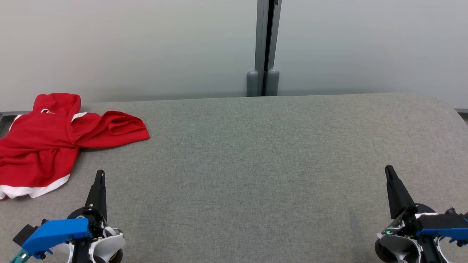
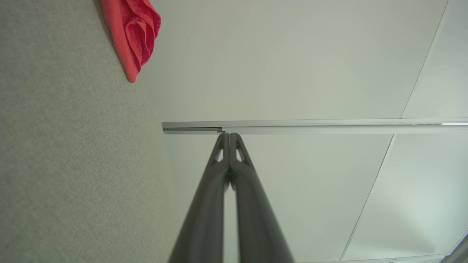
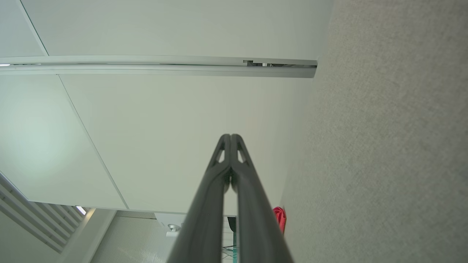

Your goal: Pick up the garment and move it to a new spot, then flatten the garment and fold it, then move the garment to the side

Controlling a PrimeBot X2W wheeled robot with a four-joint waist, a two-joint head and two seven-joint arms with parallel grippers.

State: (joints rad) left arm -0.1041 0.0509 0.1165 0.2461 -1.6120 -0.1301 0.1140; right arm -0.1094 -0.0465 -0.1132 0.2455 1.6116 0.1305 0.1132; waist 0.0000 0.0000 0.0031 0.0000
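Garment (image 1: 44,146), red with white trim, lies crumpled at the far-left edge of the grey tabletop (image 1: 256,164). Looks light, soft and floppy; probably best pinched at a raised fold or the hem. Left gripper (image 1: 99,174) and right gripper (image 1: 388,171): jaws pressed together, holding nothing.

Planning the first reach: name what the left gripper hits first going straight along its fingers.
Probably the grey post on the back wall: the left gripper lines up with it, above the table. The red garment lies well off that line.
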